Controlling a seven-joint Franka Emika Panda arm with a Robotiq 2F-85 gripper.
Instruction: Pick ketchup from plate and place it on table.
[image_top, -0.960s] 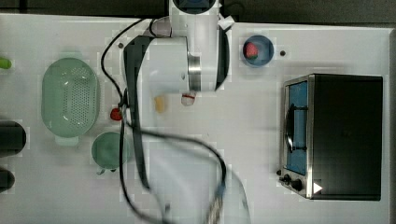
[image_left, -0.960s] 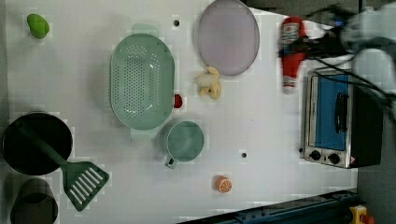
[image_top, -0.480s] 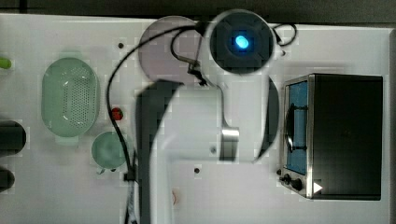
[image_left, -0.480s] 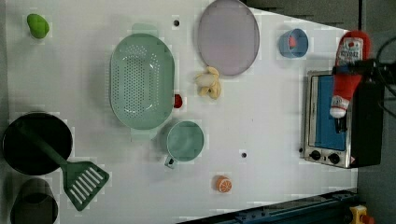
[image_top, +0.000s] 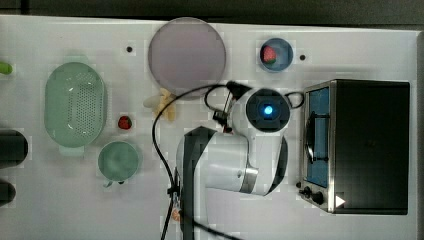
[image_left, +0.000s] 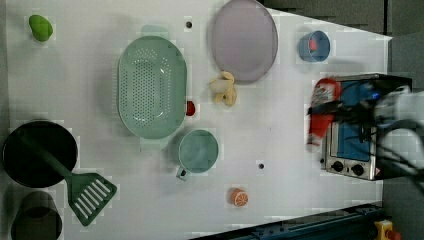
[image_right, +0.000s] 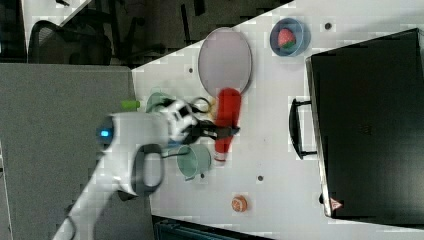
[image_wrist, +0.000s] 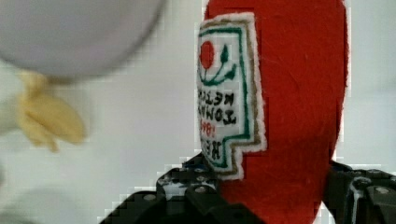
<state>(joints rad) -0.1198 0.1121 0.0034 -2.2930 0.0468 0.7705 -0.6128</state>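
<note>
The ketchup (image_wrist: 289, 93), a red soft bottle with a white label, hangs in the air with my gripper (image_wrist: 275, 191) shut on its lower body. In the right view the ketchup (image_right: 227, 125) lies lengthwise over the table (image_right: 270, 150), just below the plate (image_right: 225, 60), with the gripper (image_right: 220, 131) holding it from the right view's left. The left view puts the ketchup (image_left: 320, 112) beside the oven's front. The pale lilac plate (image_top: 187, 50) has nothing on it. In the top view my arm covers the bottle.
A black toaster oven (image_top: 360, 145) stands at the top view's right. A blue bowl (image_top: 276, 54) holds a strawberry. A green colander (image_top: 75, 107), green mug (image_top: 118, 161), yellow banana (image_top: 162, 102), loose strawberry (image_top: 125, 122) and an orange (image_left: 239, 196) lie about.
The arm has swung away from the plate with the ketchup in its grip. In the left view the bottle went right toward the oven, then lower and back left.
</note>
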